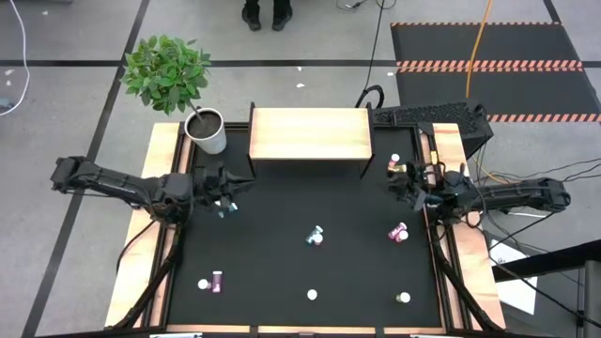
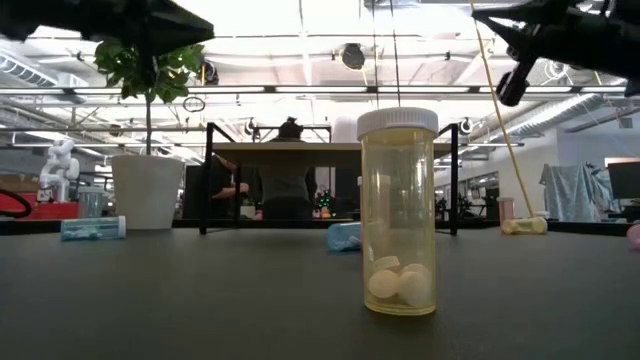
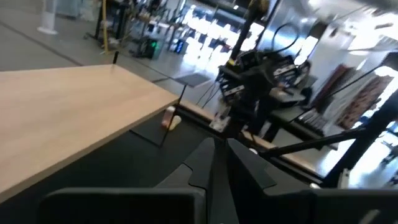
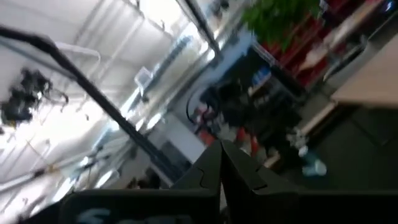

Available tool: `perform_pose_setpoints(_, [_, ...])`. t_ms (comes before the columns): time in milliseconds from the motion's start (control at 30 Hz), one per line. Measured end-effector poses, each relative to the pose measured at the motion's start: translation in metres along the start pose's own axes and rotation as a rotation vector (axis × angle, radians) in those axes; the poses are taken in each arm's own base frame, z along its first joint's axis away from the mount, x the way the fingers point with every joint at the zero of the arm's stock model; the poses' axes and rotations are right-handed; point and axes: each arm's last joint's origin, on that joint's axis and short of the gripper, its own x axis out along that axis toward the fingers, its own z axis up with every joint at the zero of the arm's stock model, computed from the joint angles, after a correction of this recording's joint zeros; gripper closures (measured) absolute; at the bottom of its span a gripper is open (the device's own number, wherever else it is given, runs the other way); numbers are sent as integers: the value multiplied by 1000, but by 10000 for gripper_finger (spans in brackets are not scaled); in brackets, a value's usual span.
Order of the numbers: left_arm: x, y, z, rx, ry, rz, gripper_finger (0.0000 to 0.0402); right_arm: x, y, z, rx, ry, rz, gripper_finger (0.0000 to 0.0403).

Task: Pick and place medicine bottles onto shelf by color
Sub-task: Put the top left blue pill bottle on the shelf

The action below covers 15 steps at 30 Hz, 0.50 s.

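Note:
My left gripper point(image 1: 235, 186) point(image 3: 221, 149) hangs shut and bare over the table's far left, beside the wooden shelf point(image 1: 310, 133) point(image 3: 68, 112). A teal bottle point(image 1: 230, 208) point(image 4: 311, 167) lies on its side on the table just near of it. My right gripper point(image 1: 400, 181) point(image 4: 221, 149) hangs shut and bare at the far right. Close by it, at the shelf's right end, lies a yellow bottle point(image 1: 394, 165) point(image 3: 169, 118). Another yellow bottle point(image 2: 398, 215) point(image 1: 312, 295) stands upright by the near edge.
A white pot with a plant point(image 1: 207, 131) stands at the shelf's left end. More bottles lie on the black tabletop: a blue one point(image 1: 315, 235), two pink ones point(image 1: 399, 232) point(image 1: 216, 282) and a pale green one point(image 1: 402, 299). A person stands beyond the far edge.

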Motion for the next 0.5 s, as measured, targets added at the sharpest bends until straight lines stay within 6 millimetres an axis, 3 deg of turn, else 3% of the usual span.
perform_pose_setpoints(200, [17, -16, 20, -10, 60, 33, 359, 17, 10, 5, -60, 215, -78, 403])
perform_pose_setpoints(500, [21, -42, 59, -9, 203, 66, 359, 28, 23, 15, -157, 272, -65, 391])
